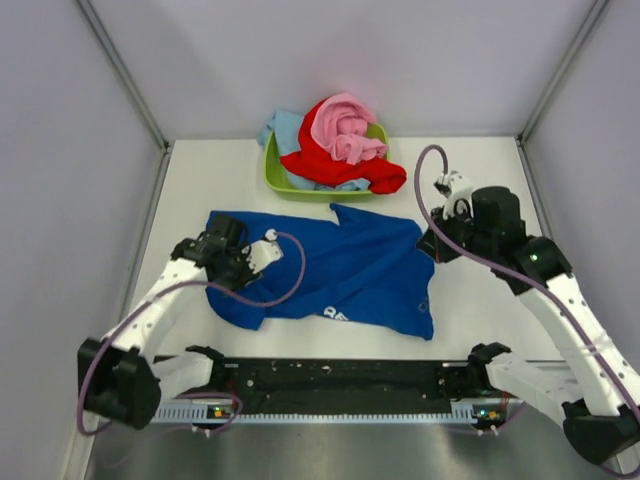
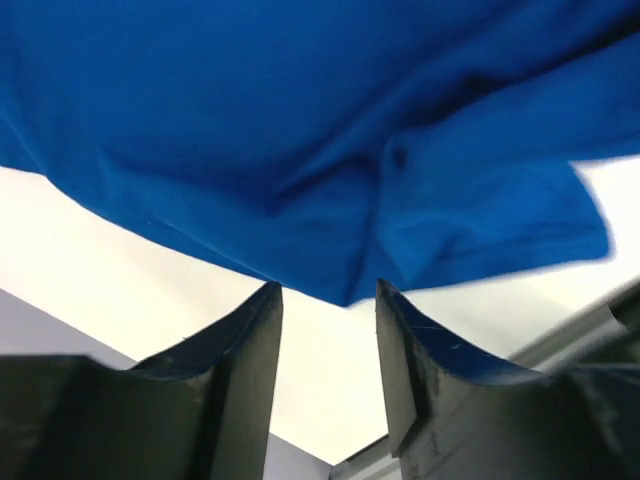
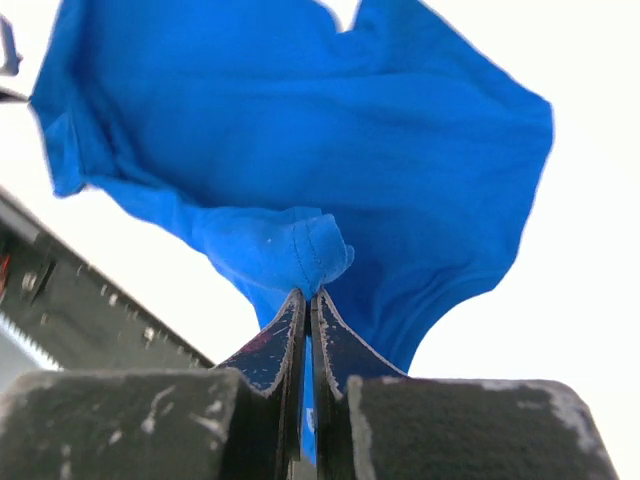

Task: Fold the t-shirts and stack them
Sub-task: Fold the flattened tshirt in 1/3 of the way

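Observation:
A royal blue t-shirt (image 1: 340, 270) lies spread and rumpled on the white table, white lettering at its near hem. My right gripper (image 3: 308, 292) is shut on a hemmed edge of the blue t-shirt (image 3: 300, 130) at its right side (image 1: 428, 245). My left gripper (image 2: 328, 290) is open and empty, its tips above the shirt's left part (image 2: 340, 200), at the left in the top view (image 1: 250, 262). Red (image 1: 335, 160), pink (image 1: 345, 130) and light blue (image 1: 283, 128) t-shirts are heaped in a lime green tub (image 1: 290, 187) at the back.
Grey walls close in the table on the left, right and back. A black rail (image 1: 340, 380) runs along the near edge between the arm bases. My cables loop over the shirt's left part and above the right arm.

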{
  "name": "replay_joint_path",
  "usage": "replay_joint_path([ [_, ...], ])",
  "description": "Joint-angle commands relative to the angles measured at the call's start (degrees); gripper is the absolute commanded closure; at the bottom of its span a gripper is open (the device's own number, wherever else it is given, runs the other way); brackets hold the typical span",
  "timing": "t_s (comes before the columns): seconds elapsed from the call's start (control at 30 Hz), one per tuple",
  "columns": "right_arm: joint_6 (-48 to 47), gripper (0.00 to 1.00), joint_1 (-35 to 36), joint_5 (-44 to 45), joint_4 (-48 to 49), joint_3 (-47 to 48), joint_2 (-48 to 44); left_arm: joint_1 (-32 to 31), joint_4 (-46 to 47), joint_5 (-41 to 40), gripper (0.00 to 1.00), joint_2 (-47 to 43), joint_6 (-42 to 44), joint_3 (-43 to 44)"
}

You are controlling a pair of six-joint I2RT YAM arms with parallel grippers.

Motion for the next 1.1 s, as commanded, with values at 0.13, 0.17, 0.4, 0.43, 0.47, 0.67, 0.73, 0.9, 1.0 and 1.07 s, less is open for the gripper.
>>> replay_joint_path([
  [0.13, 6.2, 1.00, -10.3, 4.6, 16.3, -3.7, 14.1, -0.8, 6.5, -11.1, 0.46, 15.7, -17.7, 10.2],
  [0.17, 5.9, 1.00, -10.3, 4.8, 16.7, -3.9, 15.1, -2.1, 3.4, -9.2, 0.46, 14.9, -18.6, 10.6],
  [0.4, 5.4, 1.00, -10.3, 4.4, 18.2, -5.5, 17.7, -18.1, -3.3, 4.6, 0.27, 11.1, -21.8, 4.4],
  [0.43, 5.2, 1.00, -10.3, 4.3, 18.3, -5.6, 17.7, -19.0, -2.8, 4.4, 0.23, 12.0, -21.8, 3.7],
  [0.47, 5.1, 1.00, -10.3, 4.2, 18.3, -5.7, 17.7, -20.3, -2.3, 3.5, 0.18, 13.2, -21.6, 3.1],
  [0.67, 5.7, 1.00, -10.3, 3.6, 18.4, -6.1, 16.9, -24.8, 2.7, -11.6, 0.21, 20.9, -23.7, 1.3],
  [0.73, 5.8, 1.00, -10.2, 3.2, 18.7, -6.3, 16.7, -24.8, 4.5, -15.1, 0.31, 23.1, -24.5, 0.9],
  [0.9, 4.9, 1.00, -10.3, 4.1, 17.6, -6.2, 15.0, -24.8, 5.6, -17.2, 1.00, 22.9, -24.9, 0.7],
  [1.0, 3.8, 1.00, -10.3, 1.5, 12.2, -5.0, 12.2, -23.7, 0.0, -19.5, 1.00, 14.8, -20.6, -0.7],
  [1.07, 3.4, 1.00, -10.2, -4.2, 9.4, -4.4, 9.1, -21.3, -3.5, -22.9, 1.00, 3.6, -14.3, -3.8],
])
